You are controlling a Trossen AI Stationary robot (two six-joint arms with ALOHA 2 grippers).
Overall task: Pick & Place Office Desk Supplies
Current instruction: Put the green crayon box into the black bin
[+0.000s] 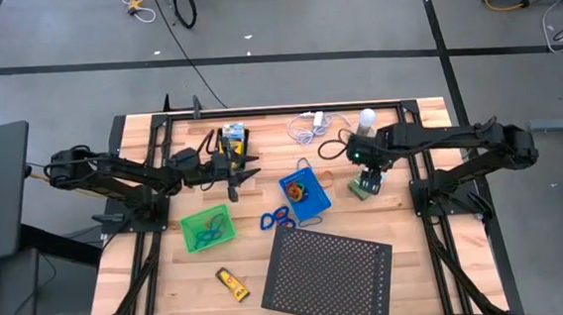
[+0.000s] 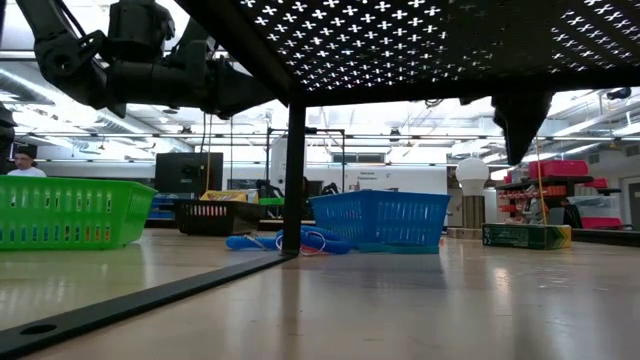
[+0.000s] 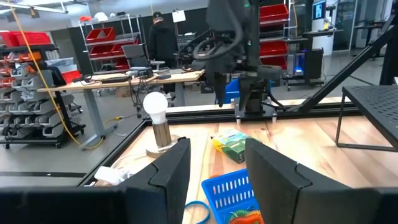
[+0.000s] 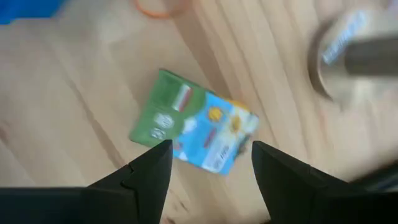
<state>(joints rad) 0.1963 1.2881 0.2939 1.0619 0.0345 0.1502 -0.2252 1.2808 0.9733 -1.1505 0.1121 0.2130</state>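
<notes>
Bench: wooden top [image 1: 152,296] inside a black frame, in a workshop with shelving behind; a black perforated sheet [image 1: 327,270] lies at the near edge
Trays: green tray [image 1: 208,228] holds blue loops; blue tray [image 1: 305,193] holds small colourful bits; black tray [image 1: 232,141] sits at the far side with yellow items in it, so sorting looks partly done
Loose supplies: blue loops [image 1: 277,218] between the green and blue trays; a yellow tube [image 1: 234,284] near the sheet; a green box [image 4: 194,129] flat on the bench beside the bulb [image 1: 365,120]
Right tool [image 4: 208,163]: poised right above the green box, fingers spread wide and empty, still well clear of it, likely lined up for a pick
Left tool [image 3: 217,171]: by the black tray, fingers parted, nothing between them
</notes>
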